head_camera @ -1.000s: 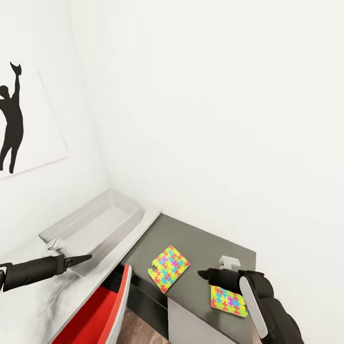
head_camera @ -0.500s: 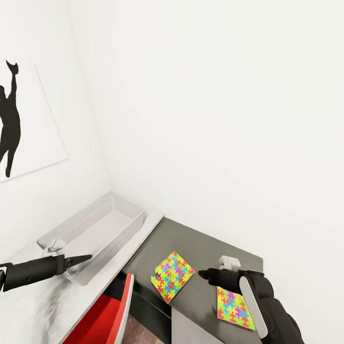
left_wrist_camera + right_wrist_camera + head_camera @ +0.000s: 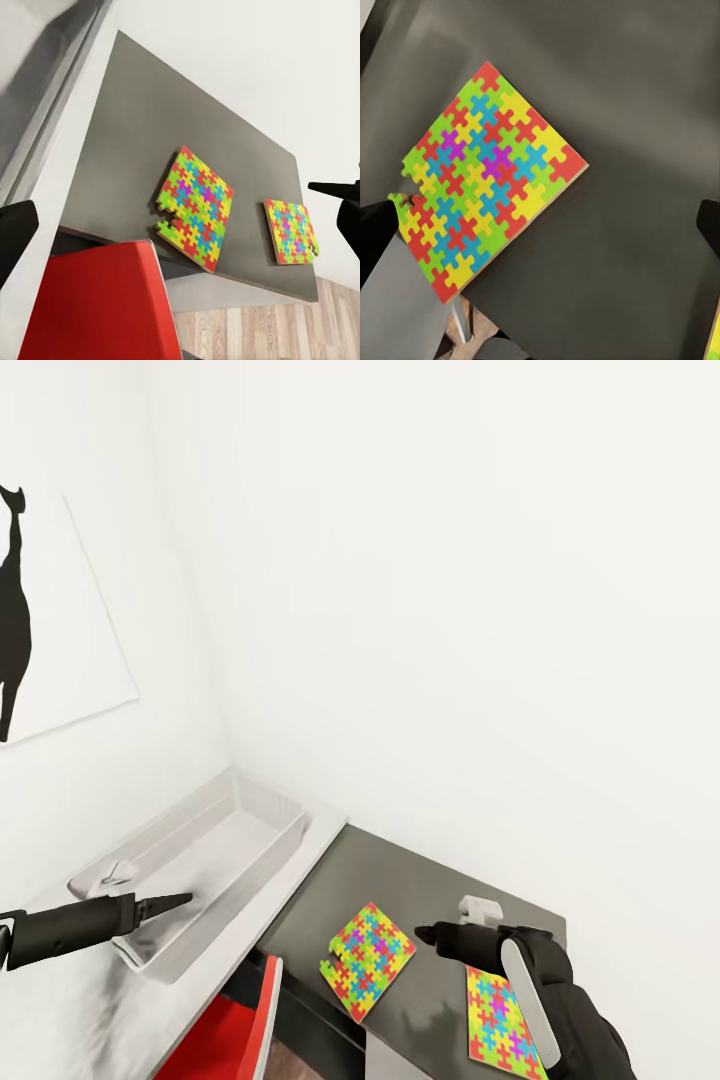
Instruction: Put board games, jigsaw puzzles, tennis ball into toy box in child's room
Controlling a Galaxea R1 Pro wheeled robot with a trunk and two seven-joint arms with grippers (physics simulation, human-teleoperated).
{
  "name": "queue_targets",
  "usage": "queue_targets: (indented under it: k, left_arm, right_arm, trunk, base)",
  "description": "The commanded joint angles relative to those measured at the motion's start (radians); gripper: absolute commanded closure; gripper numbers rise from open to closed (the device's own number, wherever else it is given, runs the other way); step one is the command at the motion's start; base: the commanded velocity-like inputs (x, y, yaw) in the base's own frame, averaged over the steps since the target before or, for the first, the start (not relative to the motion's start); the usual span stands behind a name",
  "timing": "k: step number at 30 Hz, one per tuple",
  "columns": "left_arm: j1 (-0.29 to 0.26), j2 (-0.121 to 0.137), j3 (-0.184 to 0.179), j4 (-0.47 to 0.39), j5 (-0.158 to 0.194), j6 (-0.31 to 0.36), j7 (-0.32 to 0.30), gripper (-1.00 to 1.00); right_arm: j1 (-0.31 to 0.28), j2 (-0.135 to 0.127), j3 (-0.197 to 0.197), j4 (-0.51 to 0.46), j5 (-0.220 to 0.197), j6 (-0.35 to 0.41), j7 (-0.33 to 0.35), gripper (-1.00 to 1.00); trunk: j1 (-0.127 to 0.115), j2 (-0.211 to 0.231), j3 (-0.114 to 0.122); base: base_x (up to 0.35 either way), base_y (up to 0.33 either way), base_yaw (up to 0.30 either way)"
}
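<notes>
The toy box (image 3: 262, 807), a pale grey shallow bin, rests on the light table top (image 3: 322, 830) in the corner, and nothing shows inside it. Two jigsaw puzzles lie flat on the lower dark section (image 3: 430, 885): one (image 3: 370, 958) (image 3: 191, 206) (image 3: 487, 180) near its front edge, the other (image 3: 503, 1025) (image 3: 291, 231) partly behind my right arm. My left gripper (image 3: 175, 901) hovers open over the bin's near end. Between the two puzzles and above them, my right gripper (image 3: 428, 934) is open and holds nothing. The board games, tennis ball and bed are out of view.
White walls close the corner behind the table, with a black silhouette print (image 3: 15, 620) at the left. A red chair (image 3: 225, 1040) (image 3: 97, 307) is tucked under the table's front edge. Wood floor (image 3: 262, 334) shows beneath the dark section.
The whole head view has shifted, so the bin and both puzzles sit further right and lower in the picture. Both arms hold the same pose, and nothing was picked up.
</notes>
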Motion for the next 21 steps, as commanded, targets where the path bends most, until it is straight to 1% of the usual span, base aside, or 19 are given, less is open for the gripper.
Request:
queue_targets:
  k: [1, 21]
  left_arm:
    - [-0.001, 0.0, 0.001, 0.0, -0.001, 0.01, -0.004, -1.0]
    - [-0.001, -0.001, -0.001, 0.0, -0.002, 0.01, -0.003, -1.0]
  right_arm:
    - [-0.001, 0.0, -0.001, -0.001, 0.006, 0.004, 0.007, -1.0]
    - [-0.001, 0.0, -0.001, 0.006, 0.006, -0.007, 0.008, -1.0]
  trunk:
    - [0.001, -0.002, -0.002]
    - [0.001, -0.002, -0.002]
  base:
    - [0.012, 0.003, 0.0]
    - [0.002, 0.0, 0.0]
